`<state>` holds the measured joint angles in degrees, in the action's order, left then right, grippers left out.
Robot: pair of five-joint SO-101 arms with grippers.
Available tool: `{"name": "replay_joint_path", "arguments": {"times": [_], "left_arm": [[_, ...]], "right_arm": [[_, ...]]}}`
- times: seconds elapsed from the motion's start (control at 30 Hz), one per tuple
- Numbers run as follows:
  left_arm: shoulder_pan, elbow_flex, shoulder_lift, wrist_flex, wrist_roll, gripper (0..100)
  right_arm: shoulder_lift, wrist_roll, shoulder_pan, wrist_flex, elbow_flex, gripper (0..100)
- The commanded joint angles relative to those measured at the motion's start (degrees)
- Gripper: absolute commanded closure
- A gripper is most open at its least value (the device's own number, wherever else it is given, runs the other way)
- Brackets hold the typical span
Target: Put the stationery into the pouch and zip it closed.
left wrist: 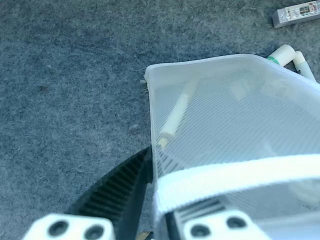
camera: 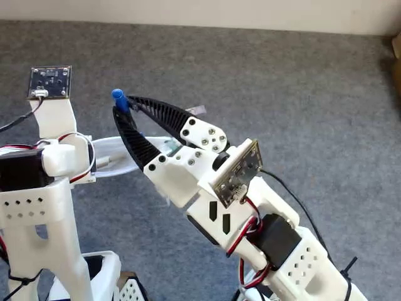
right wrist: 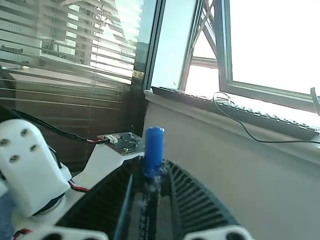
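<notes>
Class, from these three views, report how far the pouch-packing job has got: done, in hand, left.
Done: a pencil-like stick lies inside the mesh pouch, which the left gripper holds. In hand: the right gripper grips a blue-capped pen above the table. Left: that pen, two white tubes and a small box lying outside the pouch, then zipping.

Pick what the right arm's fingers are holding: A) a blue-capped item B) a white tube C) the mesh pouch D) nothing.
A: the blue-capped item stands pinched between the fingers of the right gripper, raised above the table in the high view.
</notes>
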<state>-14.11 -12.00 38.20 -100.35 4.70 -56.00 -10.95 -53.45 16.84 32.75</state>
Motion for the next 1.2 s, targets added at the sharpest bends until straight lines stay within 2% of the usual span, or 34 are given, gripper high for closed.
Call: {"name": "replay_joint_path", "arguments": {"times": [0.0, 0.2, 0.37, 0.53, 1.17], "left_arm": [[1.01, -0.22, 1.54, 0.26, -0.53, 99], [0.75, -0.4, 1.54, 0.26, -0.53, 99], [0.75, -0.4, 1.54, 0.26, -0.53, 99], [0.75, -0.57, 1.54, 0.26, -0.62, 99], [0.66, -1.01, 1.8, 0.26, -0.62, 99]], "right_arm": [[-0.13, -0.79, 2.15, -1.36, -0.48, 99.3], [-2.59, -0.79, 2.33, -1.89, 11.65, 99.3], [-6.64, -0.79, 2.51, -9.71, 22.37, 99.3], [-8.84, -0.79, 2.42, -10.86, 29.67, 99.3], [-9.19, -0.79, 4.53, -10.51, 31.43, 99.1]]}}
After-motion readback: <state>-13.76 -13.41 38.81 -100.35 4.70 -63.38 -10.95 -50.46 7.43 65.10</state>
